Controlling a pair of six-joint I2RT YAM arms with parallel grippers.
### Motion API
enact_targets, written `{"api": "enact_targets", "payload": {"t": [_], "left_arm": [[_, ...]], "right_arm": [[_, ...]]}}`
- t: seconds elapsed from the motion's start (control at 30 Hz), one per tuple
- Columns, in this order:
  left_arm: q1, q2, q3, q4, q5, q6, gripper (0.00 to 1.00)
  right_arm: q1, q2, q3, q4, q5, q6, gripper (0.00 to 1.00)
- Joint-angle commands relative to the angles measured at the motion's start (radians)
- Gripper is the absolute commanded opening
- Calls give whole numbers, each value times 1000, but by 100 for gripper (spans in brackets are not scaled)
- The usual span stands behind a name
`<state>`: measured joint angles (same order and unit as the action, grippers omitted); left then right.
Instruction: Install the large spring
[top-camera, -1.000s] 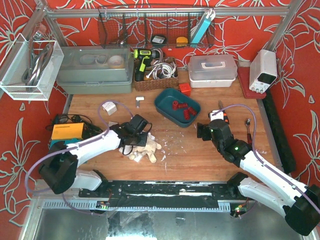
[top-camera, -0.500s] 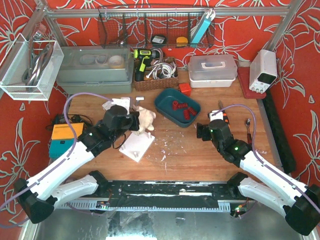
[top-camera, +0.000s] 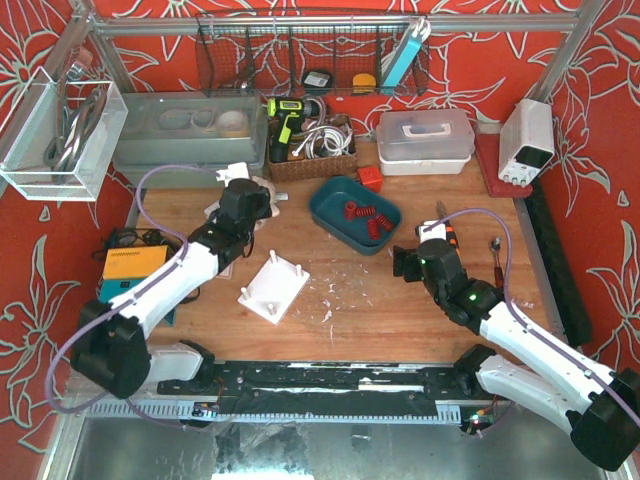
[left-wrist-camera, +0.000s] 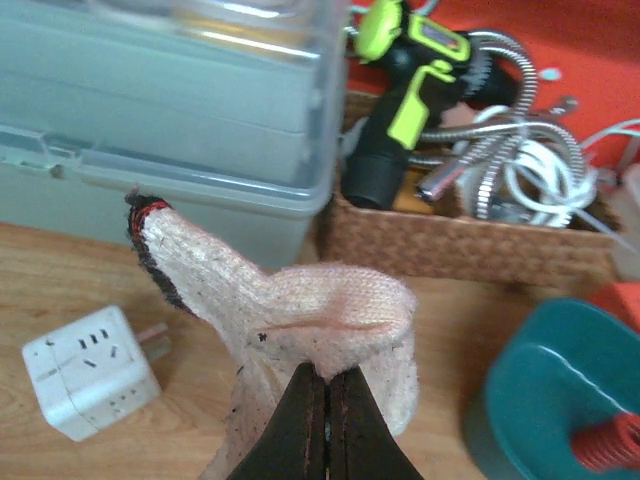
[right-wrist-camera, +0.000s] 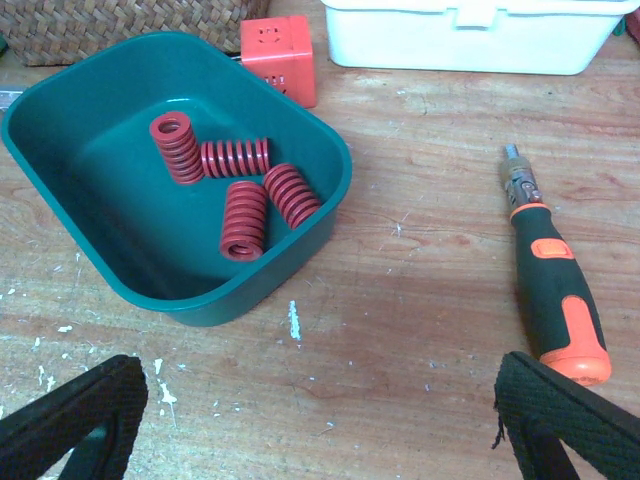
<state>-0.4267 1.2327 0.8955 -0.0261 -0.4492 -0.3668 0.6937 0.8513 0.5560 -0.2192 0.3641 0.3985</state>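
Several red springs (right-wrist-camera: 240, 185) lie in a teal tray (right-wrist-camera: 90, 110), which also shows in the top view (top-camera: 330, 205). A white base plate (top-camera: 272, 290) with upright pegs lies on the table left of centre. My left gripper (left-wrist-camera: 327, 372) is shut on a cream knit glove (left-wrist-camera: 330, 310) and holds it above the table at the back left (top-camera: 258, 192), near the grey bin. My right gripper (right-wrist-camera: 320, 420) is open and empty, just in front of the tray and to its right (top-camera: 405, 262).
A screwdriver (right-wrist-camera: 550, 290) lies right of the tray. A red cube (right-wrist-camera: 278, 45) and a white box (right-wrist-camera: 470, 30) stand behind it. A white power cube (left-wrist-camera: 90, 372), a grey bin (left-wrist-camera: 170, 110) and a wicker basket (left-wrist-camera: 470, 240) with a drill are near the glove.
My left arm lifted the glove off the white base plate and carried it back and left toward the grey bin, uncovering the plate. The right arm has not moved.
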Motion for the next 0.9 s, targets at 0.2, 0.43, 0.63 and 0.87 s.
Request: {"api": "enact_targets", "payload": {"t": [0.2,0.43,0.63,0.87], "left_arm": [[209,223,21,181,-21,-46,0],[254,407,167,143,-53,-9,9],[256,436,207,47,-79,-45,57],[249,253,45,63,87,-114,82]], "right_arm": [[6,2,-6,9,-3,0,95],[7,15,2,10,-16,0,96],[12,8,3,23,-13,-9,99],[12,3,-18,52,-55,-21,98]]}}
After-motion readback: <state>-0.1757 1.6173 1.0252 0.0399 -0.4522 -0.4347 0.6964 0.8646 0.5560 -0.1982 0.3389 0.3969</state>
